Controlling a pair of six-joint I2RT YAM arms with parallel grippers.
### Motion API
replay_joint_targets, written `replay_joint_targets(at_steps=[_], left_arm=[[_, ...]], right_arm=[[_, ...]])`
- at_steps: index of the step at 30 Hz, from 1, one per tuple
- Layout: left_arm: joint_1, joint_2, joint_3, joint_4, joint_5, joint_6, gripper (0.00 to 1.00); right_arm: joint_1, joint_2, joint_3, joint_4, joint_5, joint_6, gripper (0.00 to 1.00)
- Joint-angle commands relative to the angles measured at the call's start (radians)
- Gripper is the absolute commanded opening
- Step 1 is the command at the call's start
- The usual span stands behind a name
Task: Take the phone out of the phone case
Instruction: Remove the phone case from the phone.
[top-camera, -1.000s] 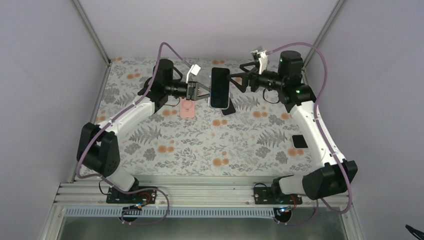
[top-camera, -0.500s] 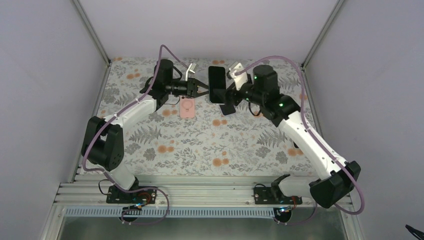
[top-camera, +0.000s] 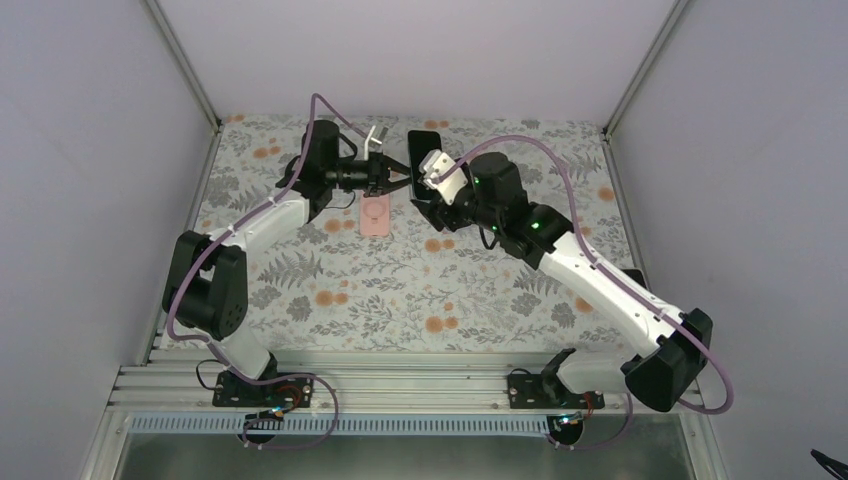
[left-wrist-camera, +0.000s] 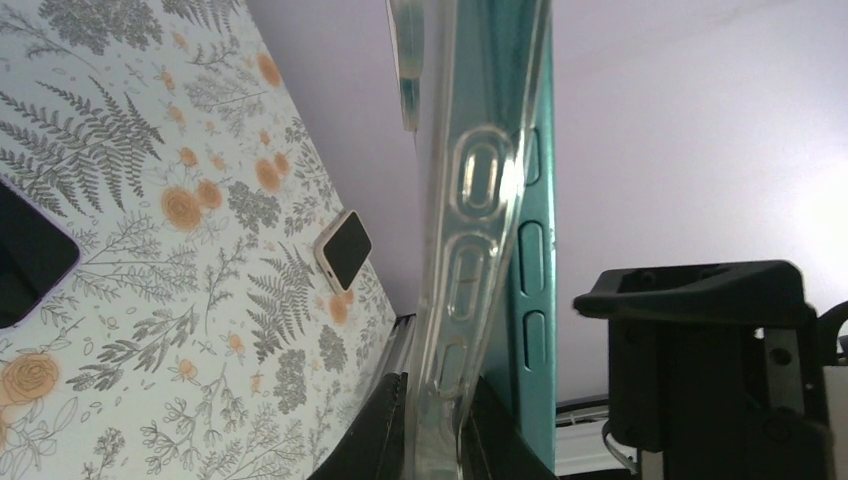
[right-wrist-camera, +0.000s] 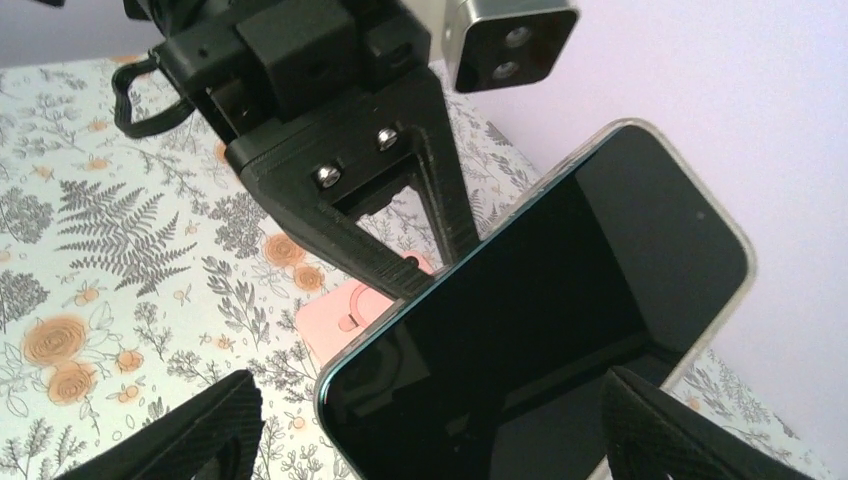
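Observation:
The phone (top-camera: 424, 158) is held roughly flat, screen up, in the air above the back of the table. In the left wrist view its teal edge (left-wrist-camera: 527, 250) stands partly out of the clear phone case (left-wrist-camera: 470, 240). My left gripper (left-wrist-camera: 435, 430) is shut on the case's edge; from above, the left gripper (top-camera: 398, 180) sits just left of the phone. My right gripper (right-wrist-camera: 440, 430) is open, one finger on each side of the phone's dark screen (right-wrist-camera: 540, 320), gripping nothing. In the top view, the right gripper (top-camera: 432, 192) is just right of and below the phone.
A pink case (top-camera: 376, 214) lies on the floral table below the left gripper, also seen as the pink case (right-wrist-camera: 345, 315). A white-edged phone (left-wrist-camera: 343, 250) and a dark flat object (left-wrist-camera: 30, 255) lie on the cloth. Grey walls stand close on three sides.
The right arm has swung left and inward, bringing its fingers around the phone, and its jaws have narrowed. The left gripper has carried the phone a little left and farther back.

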Motion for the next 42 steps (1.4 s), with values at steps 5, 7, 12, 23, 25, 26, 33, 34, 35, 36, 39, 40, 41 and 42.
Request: replay_joint_targets(at_steps=[5,7,12,23,25,26,33,34,35,36,39,40,41,42], left_arm=[[0.005,-0.013,-0.009,0.106,0.022,-0.056,0.02],[0.004,-0.013,-0.014,0.12,0.026,-0.069,0.02],[0.005,-0.014,-0.026,0.145,0.033,-0.089,0.02],[0.006,-0.009,-0.038,0.214,0.057,-0.143,0.02],[0.006,-0.008,-0.039,0.218,0.059,-0.146,0.02],[0.006,-0.008,-0.041,0.219,0.059,-0.147,0.02],[0.006,-0.008,-0.061,0.251,0.066,-0.179,0.02],[0.005,-0.007,-0.063,0.254,0.068,-0.181,0.02],[0.006,-0.006,-0.064,0.258,0.067,-0.186,0.02],[0.005,-0.007,-0.064,0.264,0.07,-0.192,0.02],[0.005,-0.005,-0.066,0.266,0.072,-0.197,0.02],[0.005,-0.006,-0.066,0.266,0.07,-0.198,0.02],[0.006,-0.005,-0.067,0.266,0.069,-0.197,0.02],[0.005,-0.005,-0.068,0.264,0.068,-0.198,0.02]], right_arm=[[0.055,0.027,-0.02,0.065,0.138,-0.073,0.78],[0.069,0.033,-0.026,0.081,0.174,-0.088,0.78],[0.097,0.042,-0.047,0.143,0.313,-0.151,0.74],[0.12,0.013,-0.164,0.306,0.494,-0.308,0.76],[0.12,0.008,-0.183,0.332,0.505,-0.328,0.75],[0.121,0.005,-0.19,0.346,0.512,-0.343,0.75],[0.126,0.006,-0.258,0.535,0.599,-0.517,0.68],[0.127,0.006,-0.266,0.554,0.604,-0.536,0.67],[0.128,0.008,-0.271,0.571,0.608,-0.551,0.66],[0.127,0.009,-0.277,0.582,0.611,-0.565,0.64],[0.13,0.013,-0.29,0.615,0.627,-0.606,0.58],[0.132,0.013,-0.295,0.63,0.635,-0.619,0.55],[0.134,0.012,-0.299,0.641,0.642,-0.631,0.53],[0.135,0.012,-0.3,0.649,0.65,-0.641,0.52]])
